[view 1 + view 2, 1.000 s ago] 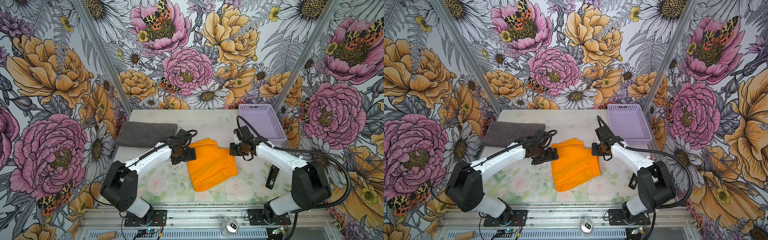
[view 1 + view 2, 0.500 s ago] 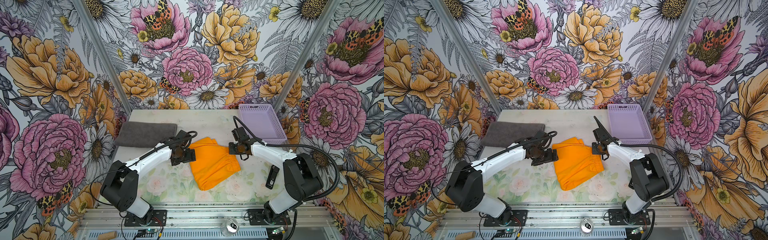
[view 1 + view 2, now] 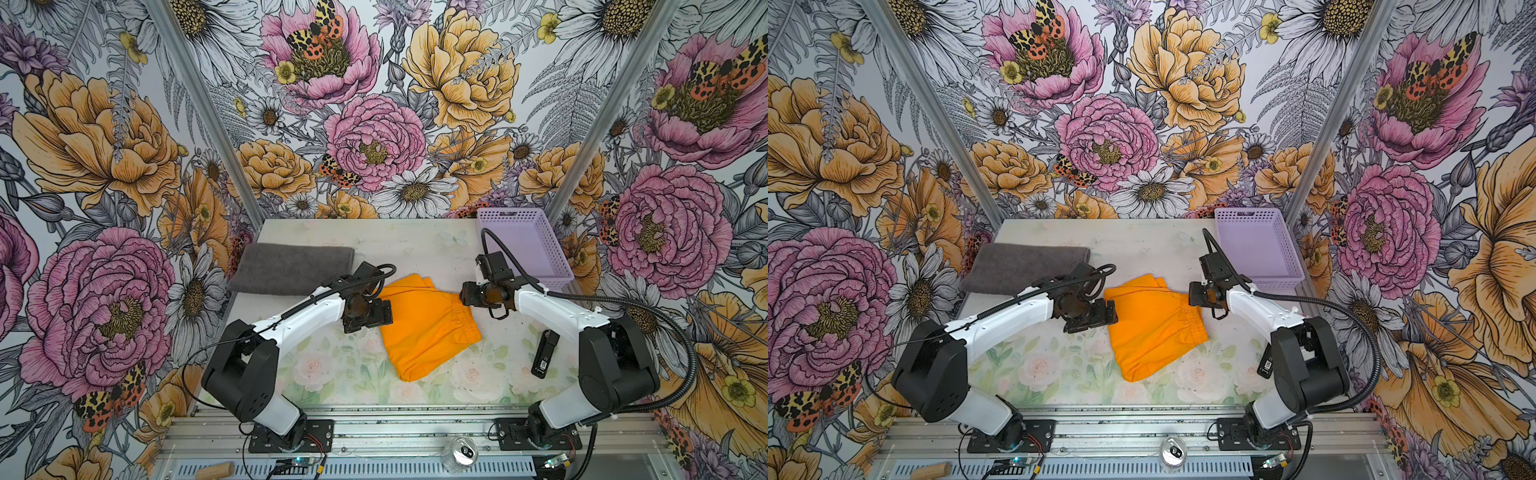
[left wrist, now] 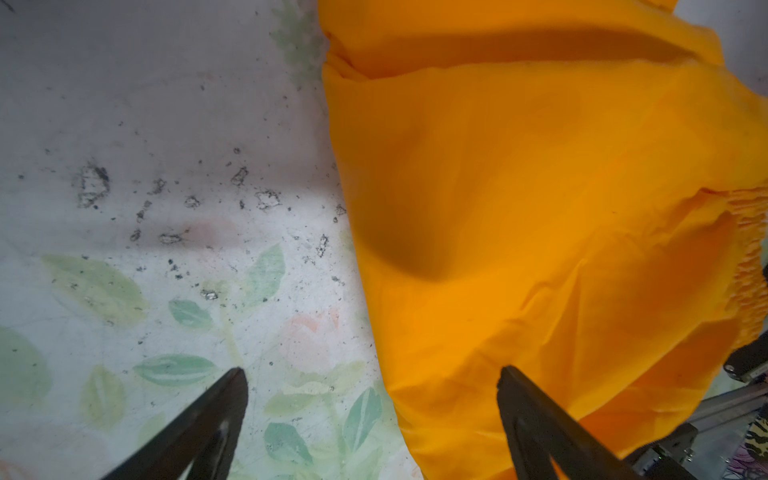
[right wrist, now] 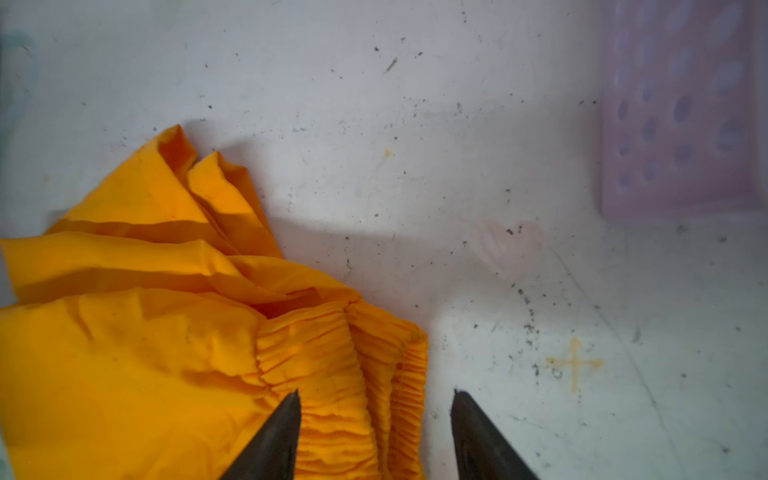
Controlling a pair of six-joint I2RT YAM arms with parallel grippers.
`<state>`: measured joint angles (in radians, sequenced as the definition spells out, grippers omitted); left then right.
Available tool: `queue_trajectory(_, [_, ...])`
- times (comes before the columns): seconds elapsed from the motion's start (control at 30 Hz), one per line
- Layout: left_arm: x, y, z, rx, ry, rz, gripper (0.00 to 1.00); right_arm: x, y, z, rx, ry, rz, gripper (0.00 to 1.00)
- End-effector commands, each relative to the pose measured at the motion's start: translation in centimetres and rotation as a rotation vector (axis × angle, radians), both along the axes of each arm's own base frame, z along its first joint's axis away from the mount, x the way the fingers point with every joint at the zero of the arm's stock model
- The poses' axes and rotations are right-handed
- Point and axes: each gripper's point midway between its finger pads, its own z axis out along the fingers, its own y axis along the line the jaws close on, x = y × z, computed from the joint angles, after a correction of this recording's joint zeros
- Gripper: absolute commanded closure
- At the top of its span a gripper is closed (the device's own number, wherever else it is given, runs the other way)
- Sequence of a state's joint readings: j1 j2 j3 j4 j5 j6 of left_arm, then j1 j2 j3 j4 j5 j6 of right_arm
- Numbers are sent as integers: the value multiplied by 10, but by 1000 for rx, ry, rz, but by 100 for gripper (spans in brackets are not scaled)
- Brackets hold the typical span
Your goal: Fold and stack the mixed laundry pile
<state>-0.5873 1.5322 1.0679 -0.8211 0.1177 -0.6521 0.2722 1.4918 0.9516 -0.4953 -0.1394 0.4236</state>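
Observation:
The orange shorts [image 3: 428, 332] [image 3: 1152, 328] lie folded flat mid-table, with the elastic waistband toward the right arm. The dark grey towel [image 3: 291, 268] [image 3: 1025, 266] lies folded at the back left. My left gripper [image 3: 374, 318] [image 4: 374, 374] is open at the shorts' left edge: one finger is over the orange cloth [image 4: 540, 228], the other over bare table. My right gripper [image 3: 465, 293] [image 5: 376, 395] is open low over the waistband corner [image 5: 353, 374], with the gathered band lying loose between its jaws.
A lavender perforated basket [image 3: 559, 280] [image 5: 681, 124] stands at the back right, close behind the right wrist. A small black device [image 3: 545, 353] lies on the table by the right arm. A can [image 3: 461, 451] sits on the front rail.
My right gripper was shut and has opened, letting go of the waistband corner. The shorts have shifted slightly. The left arm has stayed where it was.

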Motion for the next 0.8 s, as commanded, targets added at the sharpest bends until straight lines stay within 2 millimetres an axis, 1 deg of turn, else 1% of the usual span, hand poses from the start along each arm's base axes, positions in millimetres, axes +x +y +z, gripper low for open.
queue_trajectory(0.0, [1,-6,1,-19,-11,-25,5,-21,12,-11,96,67,82,36])
queue_trajectory(0.1, [2,-8,2,-19,-13,-28,5,-29,21,-26,153,107,124,36])
queue_trajectory(0.13, [2,-9,2,-22,-15,-29,5,-29,23,-31,165,114,129,36])
queue_trajectory(0.27, [1,-9,3,-21,-16,-30,5,-20,25,-44,177,116,137,36])
queue_trajectory(0.33, [0,-8,4,-22,-17,-29,5,-16,28,-47,201,109,144,37])
queue_trajectory(0.43, [-1,-5,5,-22,-22,-18,5,-9,31,-49,227,93,152,40])
queue_trajectory(0.53, [-3,-2,5,-22,-22,-12,5,-3,31,-48,234,83,158,49])
queue_trajectory(0.6, [-4,-1,4,-22,-22,-9,5,-2,33,-46,241,76,169,59])
queue_trajectory(0.77, [-4,-1,3,-22,-19,-6,5,-1,35,-37,261,56,191,93])
